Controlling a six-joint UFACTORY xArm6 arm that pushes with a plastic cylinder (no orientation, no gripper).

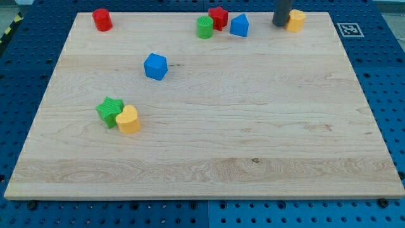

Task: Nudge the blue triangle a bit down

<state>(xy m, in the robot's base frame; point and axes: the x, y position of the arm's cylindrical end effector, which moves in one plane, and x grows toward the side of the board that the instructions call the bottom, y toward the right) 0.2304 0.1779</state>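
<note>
The blue triangle [239, 26] stands near the board's top edge, right of centre. A red block [219, 17] and a green cylinder [204, 28] sit just to its left. My tip [280, 24] is at the top edge, to the right of the blue triangle with a gap between them. The tip touches the left side of a yellow block [295, 20].
A red cylinder [102, 19] is at the top left. A blue cube [155, 66] lies left of centre. A green star [110, 111] and a yellow heart [128, 120] touch at the lower left. The wooden board [253, 126] rests on a blue pegboard table.
</note>
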